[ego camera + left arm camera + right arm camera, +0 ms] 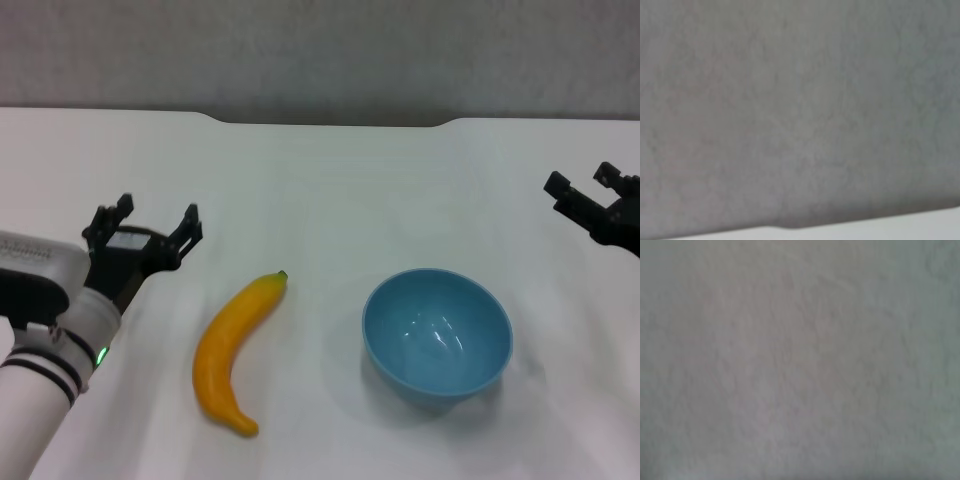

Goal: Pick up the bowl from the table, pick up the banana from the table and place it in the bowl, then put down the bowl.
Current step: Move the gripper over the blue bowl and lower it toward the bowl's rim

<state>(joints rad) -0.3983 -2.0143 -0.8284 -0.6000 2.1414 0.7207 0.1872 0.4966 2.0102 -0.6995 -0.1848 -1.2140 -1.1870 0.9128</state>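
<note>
Flanking tools: left tool (155, 225) spread open beside the banana (232, 352); right tool (585, 190) open past the bowl (437, 335).
Layout: banana and bowl rest apart on the tabletop (330, 180), one arm apiece.

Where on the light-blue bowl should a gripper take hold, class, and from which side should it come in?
Grip the rim of the bowl on its right side, one finger inside the wall and one outside. The bowl sits upright and empty, so the thin rim is exposed all round, while the body looks too wide to span. The right gripper, open near the table's right edge, is probably best placed, coming from above and the right.
</note>
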